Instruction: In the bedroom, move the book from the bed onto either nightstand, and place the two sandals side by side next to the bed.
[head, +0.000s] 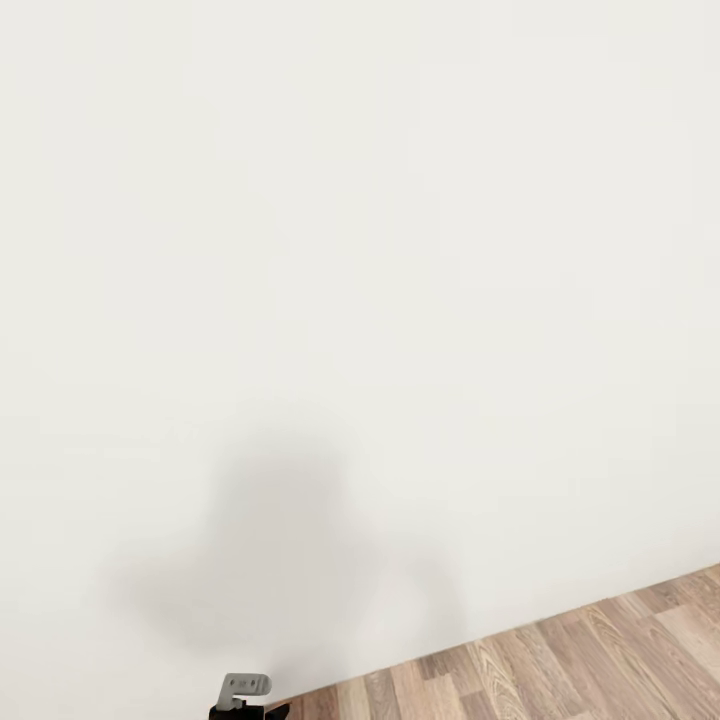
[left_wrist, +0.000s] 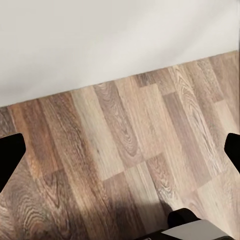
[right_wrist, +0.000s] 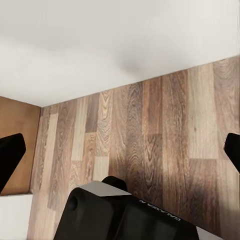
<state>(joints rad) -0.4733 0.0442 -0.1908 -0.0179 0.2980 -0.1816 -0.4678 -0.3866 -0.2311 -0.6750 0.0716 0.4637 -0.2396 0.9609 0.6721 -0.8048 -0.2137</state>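
Note:
I face a plain white wall (head: 360, 300) that meets a wood-plank floor (head: 600, 660). The book, the bed, the nightstand and the sandals are out of view. My left gripper (left_wrist: 120, 155) hangs open over bare planks near the wall's foot, its black fingertips (left_wrist: 10, 155) far apart with nothing between them. My right gripper (right_wrist: 120, 155) is also open over the floor, holding nothing, its dark fingertips (right_wrist: 11, 152) at the picture's sides.
The wall is close ahead, with my shadow on it (head: 280, 540). A flat brown wooden panel (right_wrist: 17, 145) stands by the wall in the right wrist view. My own dark base (right_wrist: 125, 215) shows below the right gripper. A small grey robot part (head: 245, 688) pokes up at the head view's bottom edge.

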